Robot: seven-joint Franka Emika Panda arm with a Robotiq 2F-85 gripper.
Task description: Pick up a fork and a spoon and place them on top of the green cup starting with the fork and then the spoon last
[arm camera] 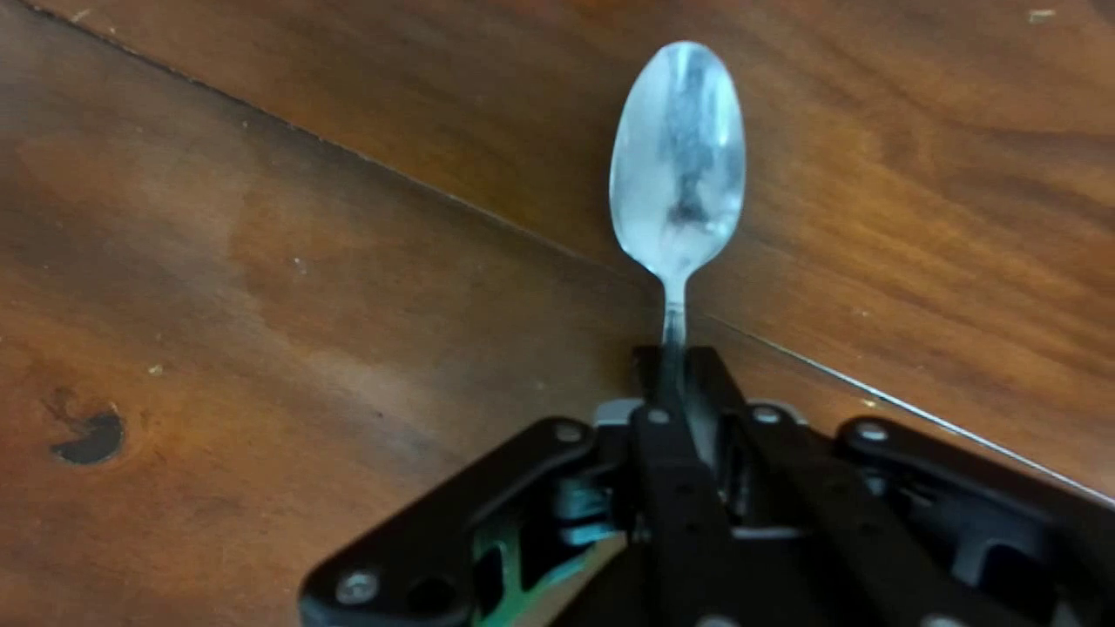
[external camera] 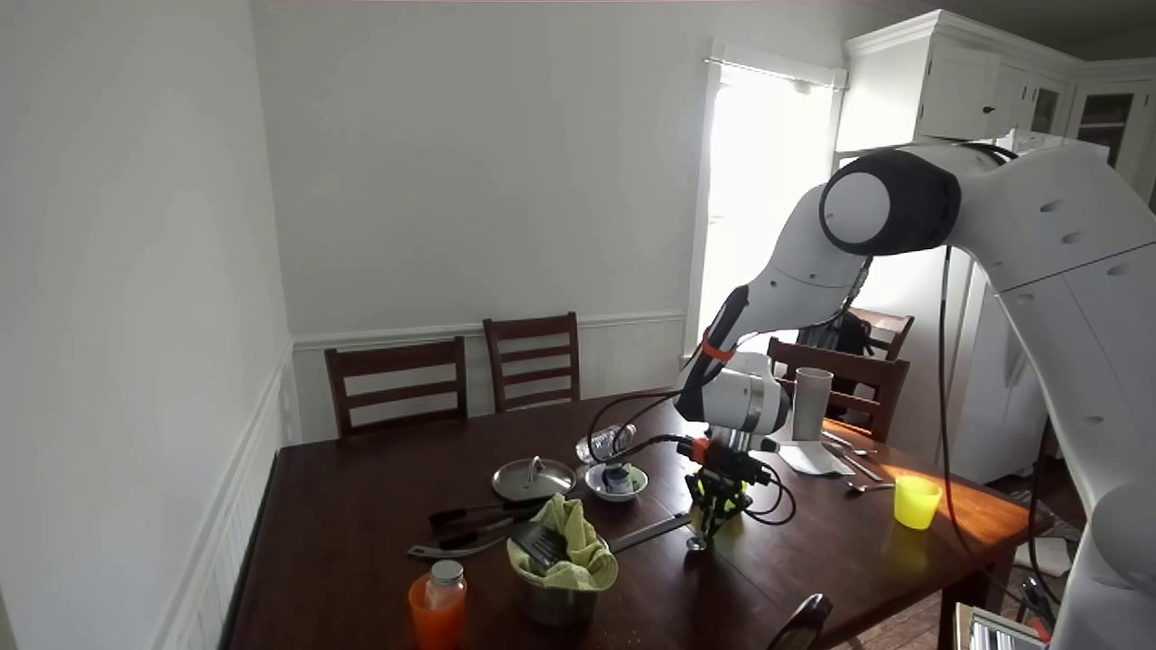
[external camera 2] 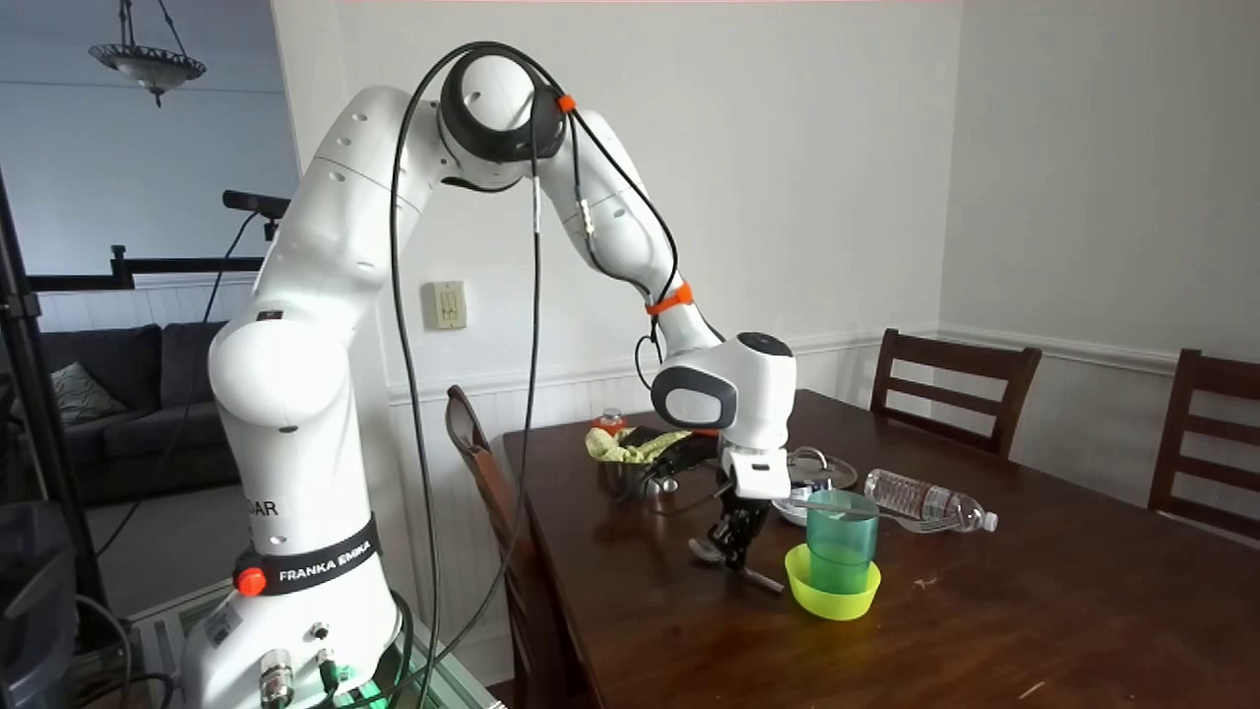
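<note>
In the wrist view, upper centre, the spoon [arm camera: 679,157] is clamped in the gripper [arm camera: 675,370], jaws narrow. In an exterior view, lower right, the green cup [external camera 2: 837,537] is topped by the fork [external camera 2: 904,520], a lime bowl [external camera 2: 832,608] at its foot; a bottle [external camera 2: 915,495] is seen beyond on the dark table [external camera 2: 984,630], a grey sofa [external camera 2: 138,438] at far left.

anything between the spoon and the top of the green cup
Low down, the yellow-green bowl around the base of the teal-green cup; on top, the fork across its rim. Above those, nothing visible blocks the spoon.
</note>
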